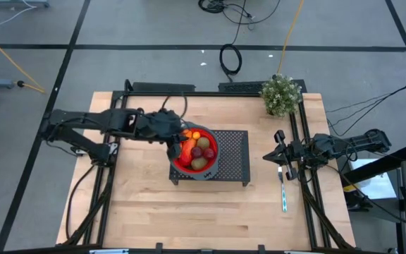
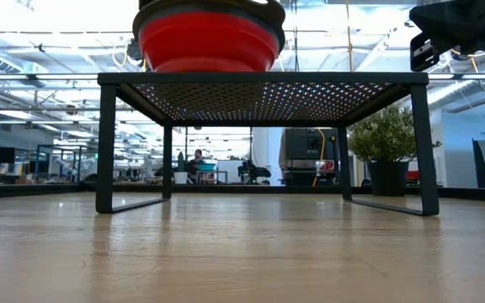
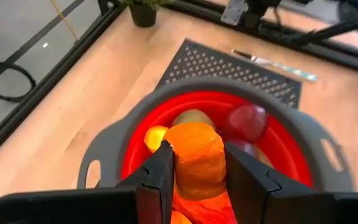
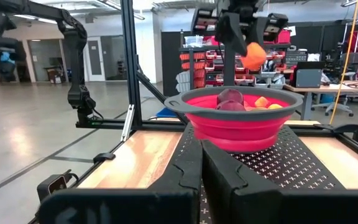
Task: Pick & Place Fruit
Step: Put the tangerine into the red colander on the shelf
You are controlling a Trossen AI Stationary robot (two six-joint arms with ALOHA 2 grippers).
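Left gripper [image 3: 197,177] pinching the long orange toy fruit [image 3: 194,162] above the red bowl [image 3: 135,155]; right gripper [image 1: 279,156] pressed together, waiting at the table's right edge

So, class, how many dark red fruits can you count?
2 dark red fruits, side by side in the red bowl on the black rack; others may be hidden.
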